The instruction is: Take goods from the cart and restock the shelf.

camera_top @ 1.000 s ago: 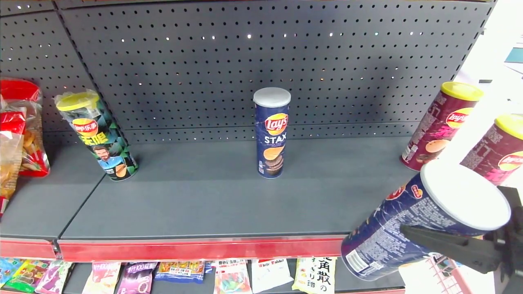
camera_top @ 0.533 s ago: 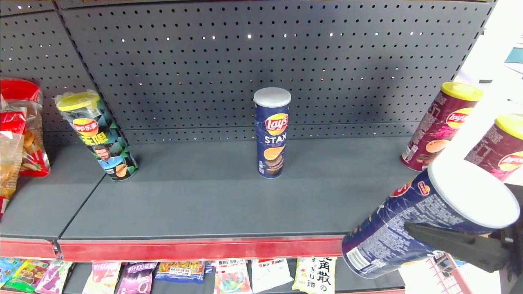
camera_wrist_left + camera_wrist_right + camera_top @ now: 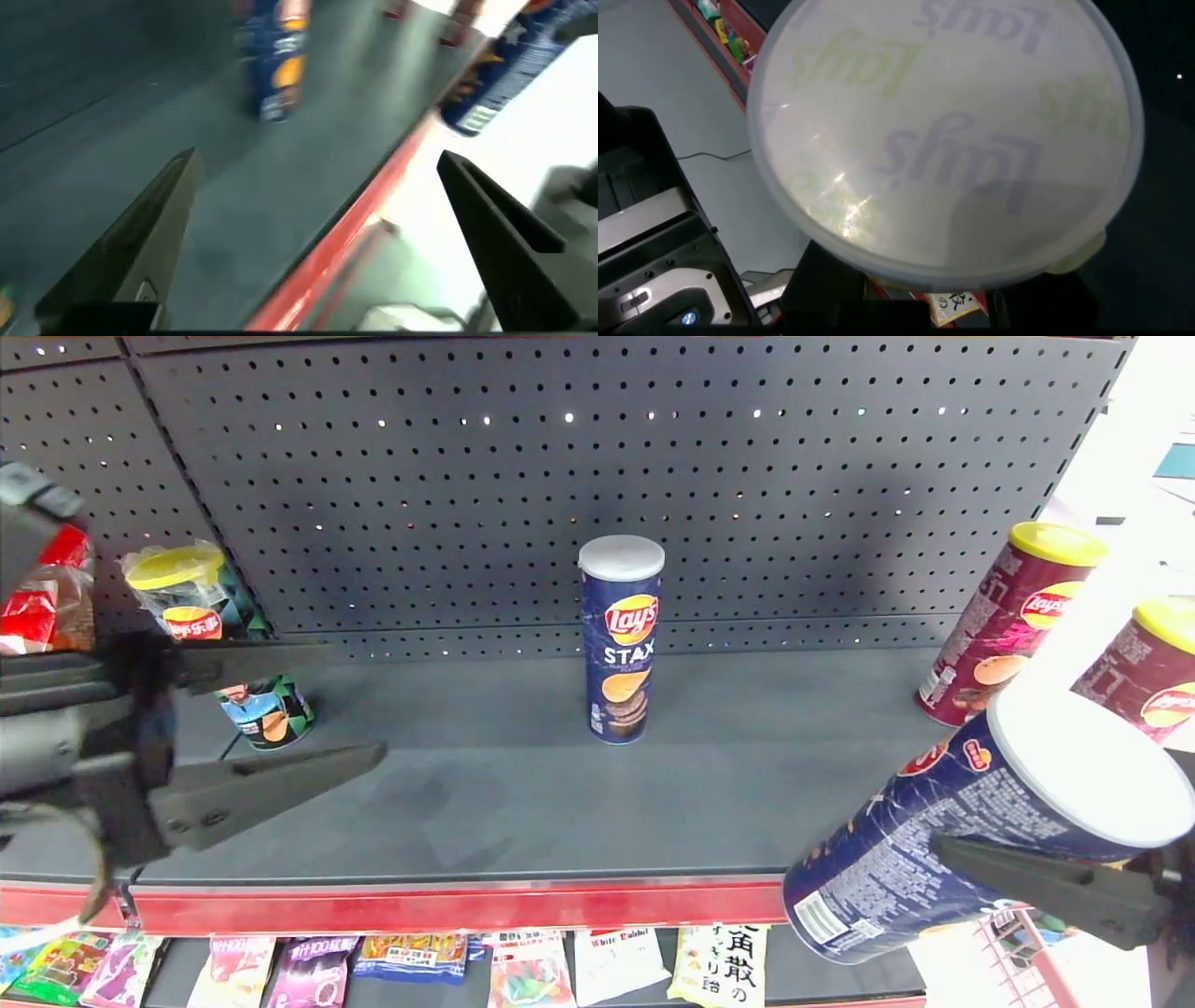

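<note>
Left end effector (image 3: pixel 355 702) with two long, tapered, dark grey fingers (image 3: pixel 261 786)

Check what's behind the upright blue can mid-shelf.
Behind the upright blue can stands the grey pegboard back panel, with nothing visible between them. The strip of panel directly behind the can is covered.

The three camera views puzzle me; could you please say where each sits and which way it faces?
Head view: on the robot's head, facing forward and down at the shelf; the left tool and the right tool show at its sides.
Left wrist view: on the left wrist, facing out between its open fingers across the shelf.
Right wrist view: on the right wrist, facing the lid of the held can.
Shared: head and left wrist views both show the standing can and the held can.
</note>
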